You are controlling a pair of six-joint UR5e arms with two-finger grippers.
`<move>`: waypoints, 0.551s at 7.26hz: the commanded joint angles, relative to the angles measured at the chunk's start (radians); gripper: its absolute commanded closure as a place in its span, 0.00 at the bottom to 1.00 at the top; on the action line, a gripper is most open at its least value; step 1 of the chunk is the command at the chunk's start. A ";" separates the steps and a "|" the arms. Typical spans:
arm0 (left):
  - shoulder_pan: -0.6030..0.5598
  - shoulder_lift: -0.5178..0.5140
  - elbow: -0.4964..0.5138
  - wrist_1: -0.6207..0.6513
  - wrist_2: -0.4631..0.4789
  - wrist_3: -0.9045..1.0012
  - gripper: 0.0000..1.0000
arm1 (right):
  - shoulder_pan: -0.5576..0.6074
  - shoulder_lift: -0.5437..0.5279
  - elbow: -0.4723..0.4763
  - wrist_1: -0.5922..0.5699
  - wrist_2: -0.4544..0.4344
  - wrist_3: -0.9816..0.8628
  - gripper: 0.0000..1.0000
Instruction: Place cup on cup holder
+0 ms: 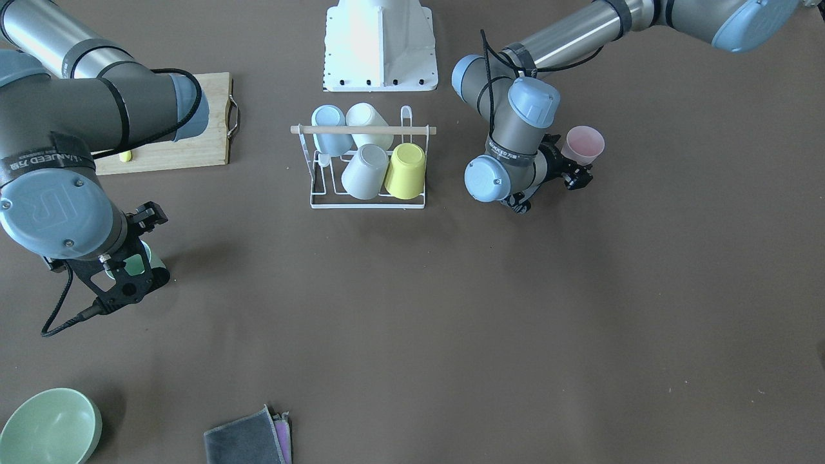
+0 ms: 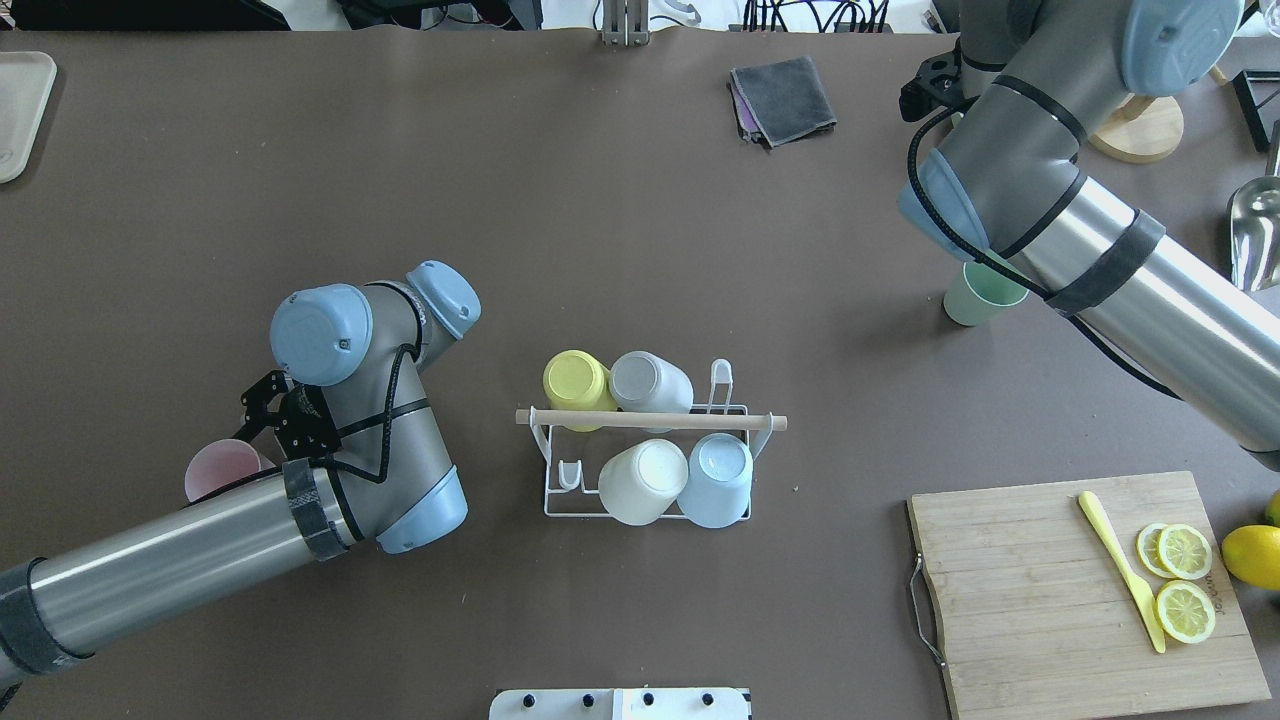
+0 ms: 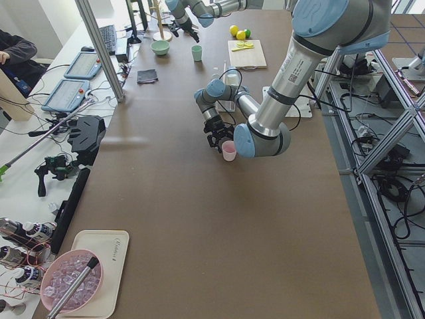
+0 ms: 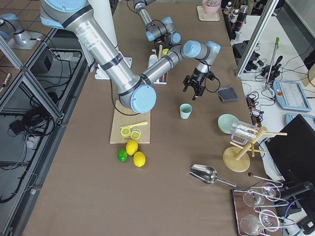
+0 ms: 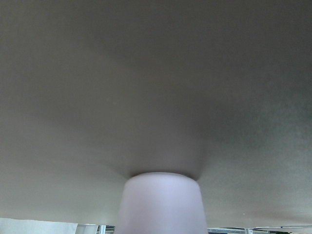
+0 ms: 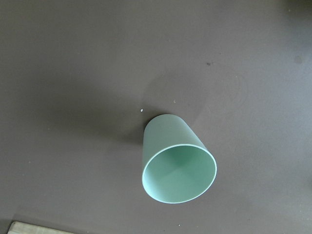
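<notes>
Mostly hidden — left gripper (image 1: 575, 175) beside pink cup (image 1: 583, 144), grip unclear; right gripper (image 1: 147, 218) likewise.

Lower left of the overhead view, the left arm (image 2: 200, 545) covers part of the pink cup (image 2: 220, 466) (blurred and cut by the bottom edge in the left wrist view); upper right, the right arm (image 2: 1100, 250) overlaps the green cup (image 2: 970, 305)

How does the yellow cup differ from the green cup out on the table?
The yellow cup sits upside down, tilted, on the cup holder; the green cup stands upright, mouth up, on the table. The yellow cup has a grey cup right beside it; the green cup has no cup near it. Both are plain, tapered, handleless cups.
</notes>
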 commanded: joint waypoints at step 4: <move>0.001 0.065 -0.034 -0.025 0.001 0.000 0.02 | -0.038 0.187 -0.296 -0.008 -0.051 -0.032 0.01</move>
